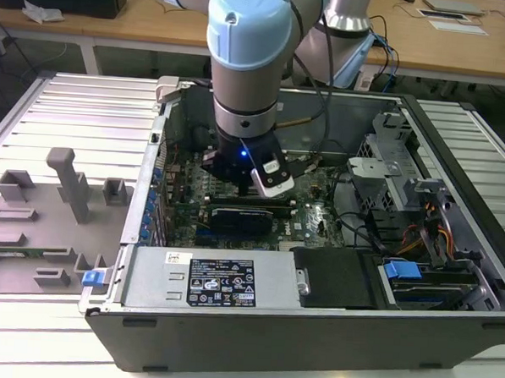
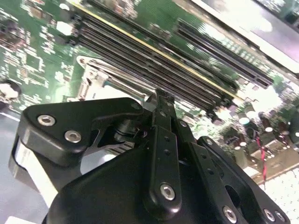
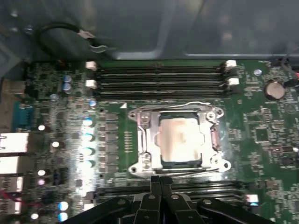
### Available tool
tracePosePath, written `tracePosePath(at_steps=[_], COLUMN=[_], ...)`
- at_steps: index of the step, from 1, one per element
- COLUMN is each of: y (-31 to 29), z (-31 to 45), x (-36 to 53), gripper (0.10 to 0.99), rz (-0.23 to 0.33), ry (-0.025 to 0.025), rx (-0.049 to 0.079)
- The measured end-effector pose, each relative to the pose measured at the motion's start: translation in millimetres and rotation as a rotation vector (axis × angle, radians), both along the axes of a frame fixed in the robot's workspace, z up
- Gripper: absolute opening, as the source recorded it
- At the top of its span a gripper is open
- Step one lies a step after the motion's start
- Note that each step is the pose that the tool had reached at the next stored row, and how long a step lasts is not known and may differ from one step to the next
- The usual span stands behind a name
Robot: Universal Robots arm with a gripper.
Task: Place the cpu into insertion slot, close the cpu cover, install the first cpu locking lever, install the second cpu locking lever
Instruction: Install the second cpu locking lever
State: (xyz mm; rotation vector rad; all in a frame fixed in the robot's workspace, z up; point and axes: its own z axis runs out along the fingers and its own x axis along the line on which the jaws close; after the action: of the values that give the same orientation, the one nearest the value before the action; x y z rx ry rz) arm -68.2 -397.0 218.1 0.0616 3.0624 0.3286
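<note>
The claw (image 3: pixel 160 183) hangs with its fingers pressed together, gripping nothing, just short of the socket edge. Just beyond its tips, the cpu (image 3: pixel 181 141) sits in the insertion slot (image 3: pixel 164 163), with the cpu cover (image 3: pixel 148 136) closed flat around it.
</note>
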Motion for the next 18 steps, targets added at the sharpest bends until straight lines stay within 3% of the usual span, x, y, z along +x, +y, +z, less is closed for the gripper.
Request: tracePosePath(at_steps=[5,8,14,18], y=[1.4,13.5,47.7,48.9], z=[0.0,0.1,0.0,6.5], x=[13.8,16.4,18.4,18.4], gripper=[0.106,0.106,0.106,0.106], rz=[-0.002,-0.002,-0.002,-0.002], ry=[0.0042,0.0063,0.008,0.0079], rx=[-0.017,-0.035,-0.087,-0.087])
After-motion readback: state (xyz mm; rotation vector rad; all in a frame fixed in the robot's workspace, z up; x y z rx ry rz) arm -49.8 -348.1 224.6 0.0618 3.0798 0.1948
